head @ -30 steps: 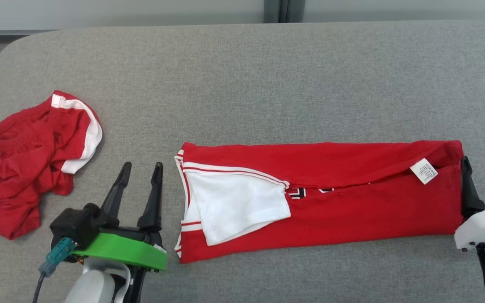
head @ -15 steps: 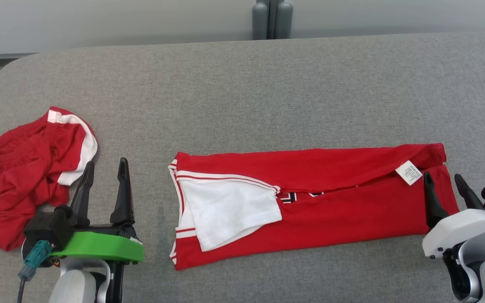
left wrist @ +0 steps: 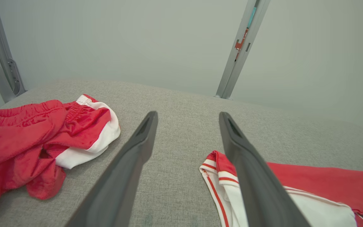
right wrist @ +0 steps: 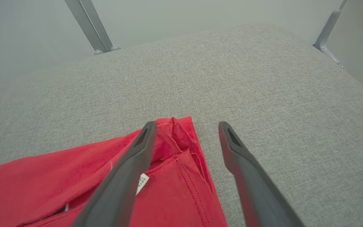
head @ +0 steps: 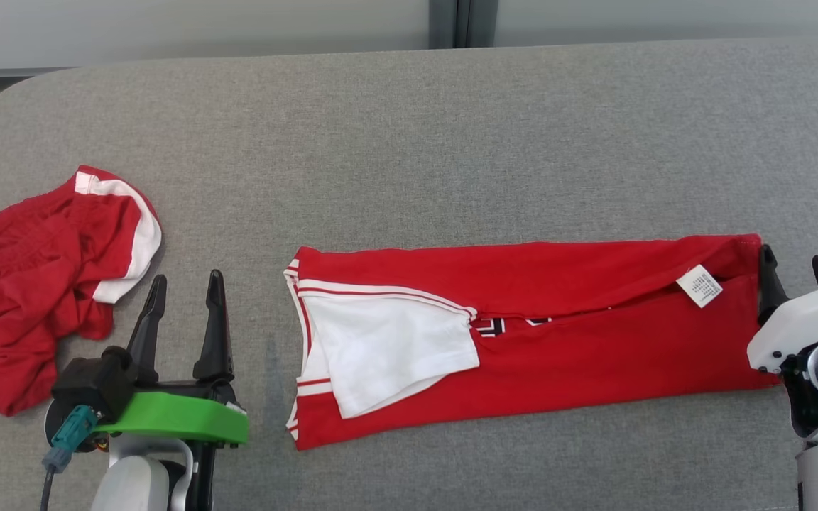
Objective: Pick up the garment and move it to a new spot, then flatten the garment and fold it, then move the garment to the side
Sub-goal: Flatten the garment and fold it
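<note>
Folded red garment [head: 579, 333] lying flat on grey desk [head: 409, 142] between claws. Left claw [head: 188, 276] standing wide open just left of collar end, right claw [head: 792, 254] gaping wide, straddling hem edge. Crumpled red shorts [head: 33, 284] sitting left of left claw.

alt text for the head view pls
A red jersey folded into a long strip lies across a grey table, white panel at its left end. The open left gripper sits apart from that end, the open right gripper at the other; crumpled red shorts lie far left.
</note>
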